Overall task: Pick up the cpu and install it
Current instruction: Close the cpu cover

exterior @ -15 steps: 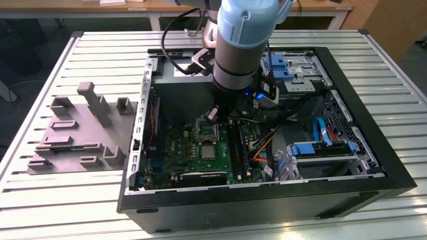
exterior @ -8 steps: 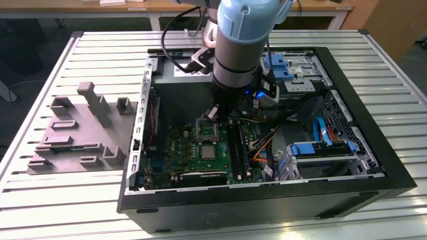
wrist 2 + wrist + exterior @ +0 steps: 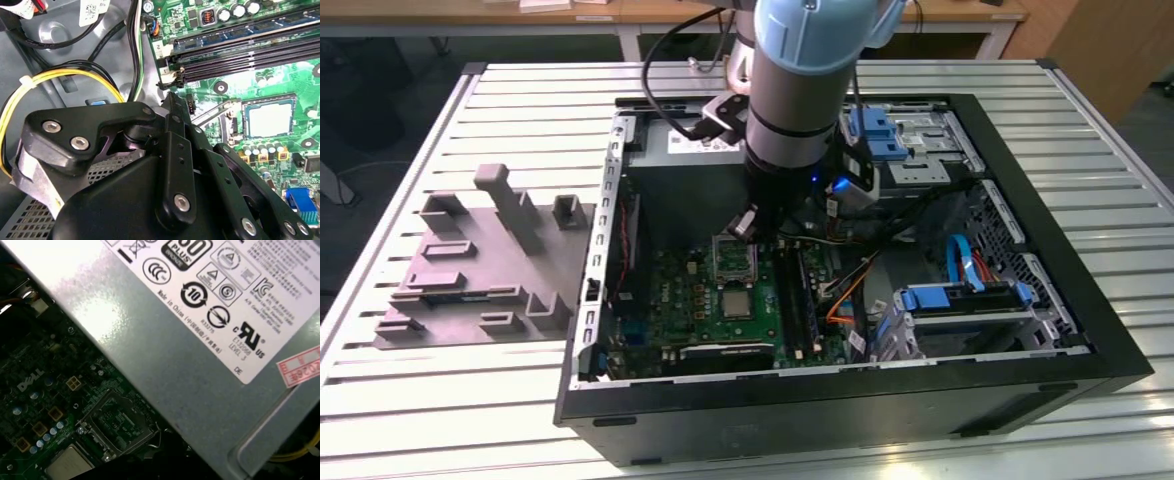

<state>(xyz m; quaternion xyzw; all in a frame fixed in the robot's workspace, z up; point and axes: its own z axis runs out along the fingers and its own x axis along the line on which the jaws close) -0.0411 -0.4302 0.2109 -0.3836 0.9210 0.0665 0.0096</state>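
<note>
The gripper (image 3: pixel 170 100) hangs inside the open case (image 3: pixel 1067 375), low over the board (image 3: pixel 680 300). Its tips look pressed together with nothing pinched between them. In the exterior view it sits just above the raised socket frame (image 3: pixel 731 258) and close beside the power supply (image 3: pixel 165 340).

The cpu (image 3: pixel 267 120) is not in the gripper. It lies flat in the socket, just beside that frame, with the lever (image 3: pixel 215 112) swung free next to it. The memory slots (image 3: pixel 240 55) run beyond it.

Risks, as I judge them:
- The frame and lever stand open, so nothing clamps the chip. A nudge from the gripper could shift or tilt it and bend the contacts beneath.
- The space is tight. The power supply and the yellow and black cables (image 3: pixel 65 75) crowd the wrist, so a sideways move could snag a wire or hit the box.
- A closed gripper pushed down off-centre could scrape the board parts around the socket.

The cpu is a small flat square with a pale, matt silver top, ringed by a dark rim. It appears level and square to the socket. Its underside is hidden.
</note>
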